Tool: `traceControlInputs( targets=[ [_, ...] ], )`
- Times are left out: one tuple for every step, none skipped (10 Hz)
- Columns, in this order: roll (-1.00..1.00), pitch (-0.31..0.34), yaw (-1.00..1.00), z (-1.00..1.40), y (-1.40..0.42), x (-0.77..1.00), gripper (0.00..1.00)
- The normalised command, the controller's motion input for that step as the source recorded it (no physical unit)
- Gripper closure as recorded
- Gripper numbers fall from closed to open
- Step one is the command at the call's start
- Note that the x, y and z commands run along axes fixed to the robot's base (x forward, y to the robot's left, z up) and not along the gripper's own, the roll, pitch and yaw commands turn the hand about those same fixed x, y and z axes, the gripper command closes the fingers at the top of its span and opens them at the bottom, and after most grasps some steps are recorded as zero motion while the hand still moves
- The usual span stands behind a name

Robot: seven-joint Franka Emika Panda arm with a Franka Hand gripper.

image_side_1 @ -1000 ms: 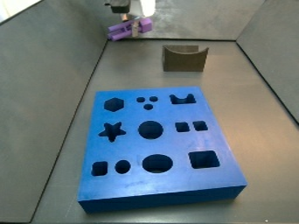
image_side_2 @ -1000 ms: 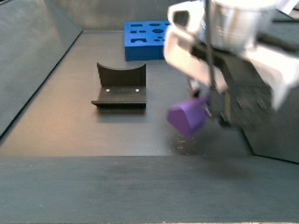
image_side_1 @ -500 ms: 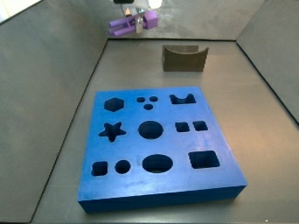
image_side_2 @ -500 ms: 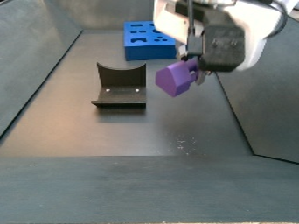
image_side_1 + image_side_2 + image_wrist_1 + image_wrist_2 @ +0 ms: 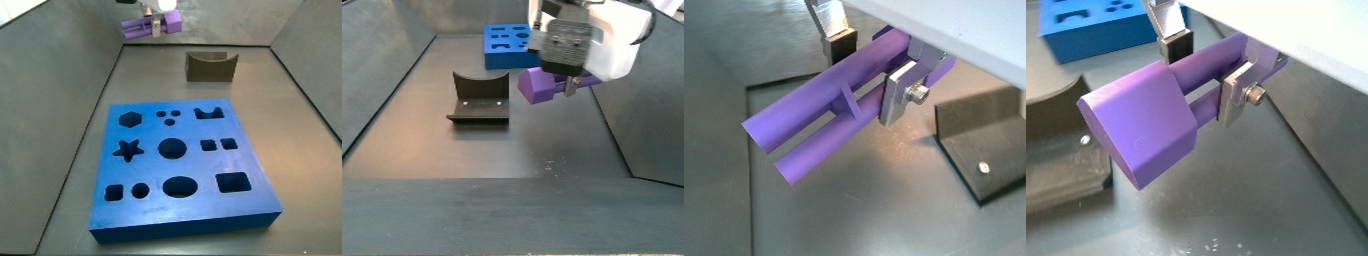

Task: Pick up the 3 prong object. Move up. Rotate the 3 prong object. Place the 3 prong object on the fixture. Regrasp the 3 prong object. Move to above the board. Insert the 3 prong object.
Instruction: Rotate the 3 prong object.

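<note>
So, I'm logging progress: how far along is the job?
Pick-up and lift look done: the tool holds the 3 prong object in the air, clear of the floor in a side view. In hand: carrying and turning it. Left: the fixture is empty, and the board has nothing inserted.

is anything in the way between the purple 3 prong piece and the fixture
Nothing visible. The pincer holds the 3 prong object in the air beside the fixture, and only bare floor lies between them in both side views.
</note>
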Motion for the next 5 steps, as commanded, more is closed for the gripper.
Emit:
traceControlInputs(
  targets=[
    [-0.01, -0.006, -1.0, -0.03, 0.02, 0.03, 1.0],
    [-0.01, -0.006, -1.0, -0.03, 0.02, 0.03, 1.0],
    [-0.01, -0.006, -1.0, -0.03, 0.02, 0.03, 1.0],
    [-0.01, -0.007, -1.0, -0.02, 0.02, 0.03, 1.0],
    [-0.01, -0.007, -1.0, -0.02, 0.02, 0.03, 1.0]
  ],
)
